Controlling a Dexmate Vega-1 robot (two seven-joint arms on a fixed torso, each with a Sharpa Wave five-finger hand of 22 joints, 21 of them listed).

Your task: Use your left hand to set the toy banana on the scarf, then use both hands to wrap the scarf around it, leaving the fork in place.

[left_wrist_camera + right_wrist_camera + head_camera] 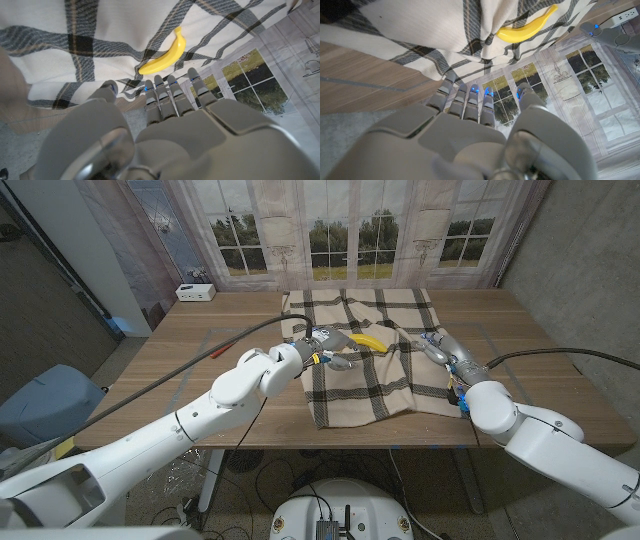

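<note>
We stand at a wooden table [200, 340] before a backdrop of curtains and printed windows [350, 230], with a white power strip [196, 292] at the far left edge. A plaid scarf [365, 385] lies spread across the middle, rumpled. The banana [373, 341] lies on the scarf toward its far side, curved and yellow, with nothing holding it. Our left hand [328, 350] hovers over the scarf just left of the banana; in the left wrist view its fingers [170, 95] reach straight toward the banana [165, 54], spread and empty. Our right hand [443, 350] is at the scarf's right edge; in the right wrist view its fingers [470, 97] extend toward the cloth [420, 35], apart, gripping nothing, the banana [527, 27] beyond a fold.
</note>
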